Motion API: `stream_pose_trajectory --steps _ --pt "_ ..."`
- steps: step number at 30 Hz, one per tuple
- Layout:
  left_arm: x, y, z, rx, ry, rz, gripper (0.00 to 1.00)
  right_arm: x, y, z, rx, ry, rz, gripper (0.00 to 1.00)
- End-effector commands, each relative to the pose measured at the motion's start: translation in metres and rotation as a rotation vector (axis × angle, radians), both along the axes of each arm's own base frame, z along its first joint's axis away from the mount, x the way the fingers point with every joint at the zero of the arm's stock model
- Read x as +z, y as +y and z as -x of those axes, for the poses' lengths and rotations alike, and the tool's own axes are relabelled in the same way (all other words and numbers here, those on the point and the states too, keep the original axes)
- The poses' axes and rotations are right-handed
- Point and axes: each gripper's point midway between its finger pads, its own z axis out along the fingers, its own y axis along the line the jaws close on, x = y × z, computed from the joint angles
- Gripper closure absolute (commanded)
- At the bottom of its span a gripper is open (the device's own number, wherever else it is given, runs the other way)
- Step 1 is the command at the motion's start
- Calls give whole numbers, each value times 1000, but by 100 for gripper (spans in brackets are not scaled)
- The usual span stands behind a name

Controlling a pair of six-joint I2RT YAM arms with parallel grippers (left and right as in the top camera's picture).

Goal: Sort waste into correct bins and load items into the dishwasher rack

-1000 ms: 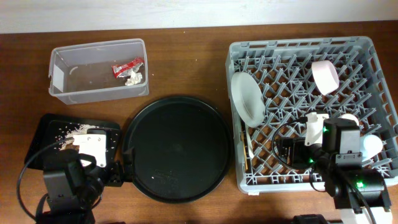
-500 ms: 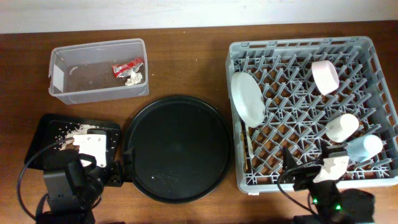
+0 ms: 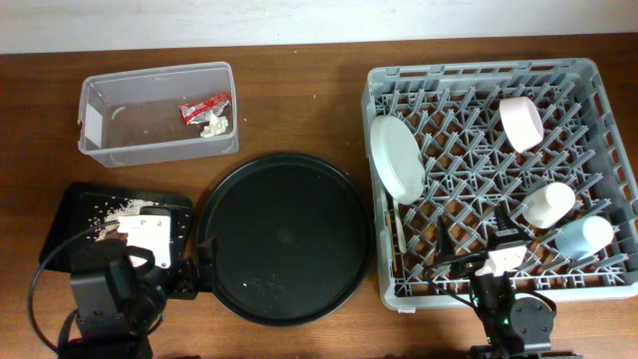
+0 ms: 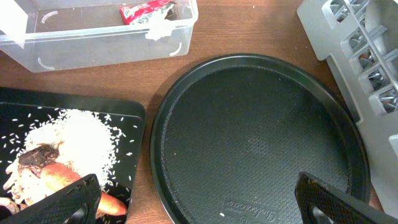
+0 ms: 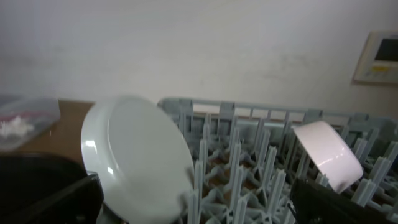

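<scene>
Four pieces of tableware sit in the grey dishwasher rack (image 3: 478,75) at the right of the table (image 3: 319,100). We see a pale plate (image 3: 397,158) standing on edge along the rack's left side. Its long axis runs from far to near, and it leans a little off upright. A pink cup (image 3: 520,123) lies tilted near the far right corner; we cannot tell which way its mouth faces. A white cup (image 3: 546,203) and a pale blue cup (image 3: 583,236) lie side by side toward the near right, each with its long axis running near-left to far-right. A thin pale utensil (image 3: 399,224) lies below the plate, lengthwise from far to near.

At the far left, the clear bin (image 3: 158,113) holds a red wrapper (image 3: 204,105), its length roughly left to right. Just beside it is a crumpled white scrap (image 3: 213,125). The black square tray (image 4: 134,115) at the near left carries rice (image 4: 74,140), an orange piece (image 4: 68,183) and a dark scrap (image 4: 37,155). Between that tray and the rack lies the round black tray (image 3: 284,237), with only a few pale specks on it.

We find the left gripper (image 4: 199,202) well above the right edge of the square tray, fingers spread wide and holding nothing. The right gripper (image 5: 196,205) sits at the rack's near edge facing the plate, its fingers also parted and empty.
</scene>
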Motion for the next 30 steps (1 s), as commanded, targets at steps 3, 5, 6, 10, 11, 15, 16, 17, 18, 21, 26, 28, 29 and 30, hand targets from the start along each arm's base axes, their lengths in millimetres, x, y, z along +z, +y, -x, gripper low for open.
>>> stream_pose_trajectory --steps 3,5,6,10,11,15,16,17,18,21,26,28,29,30 --pt "-1 -2 0 -22 -4 -5 1 -22 3 1 15 70 77 1" --pt "-1 -2 0 -22 -4 -5 1 -22 3 1 15 68 77 1" --pt "-1 -2 0 -22 -4 -5 1 -21 3 1 15 67 77 1" --pt "0 -2 0 -22 -5 -5 1 -21 3 1 15 67 77 1" --pt "-1 -2 1 -22 -4 -5 1 -22 3 1 16 67 77 1" --pt "-1 -2 1 -22 -4 -5 1 -22 3 1 15 67 77 1" --pt "-1 -2 1 -22 -4 -5 1 -22 3 1 16 67 77 1" --pt "-1 -2 0 -22 -4 -5 1 -22 3 1 15 67 77 1" --pt "-1 -2 1 -22 -4 -5 1 -22 3 1 15 67 77 1" --pt "-1 -2 1 -22 -3 -5 1 -22 3 1 15 67 77 1" --pt "-1 -2 1 -22 -3 -5 1 -22 3 1 16 68 77 1" --pt "-1 -2 1 -22 -4 -5 1 -22 3 1 16 67 77 1" --pt "1 -2 2 -22 -10 -5 1 -22 3 1 16 67 77 1" --pt "4 -3 4 -22 -26 -7 1 -22 3 1 16 67 77 1"
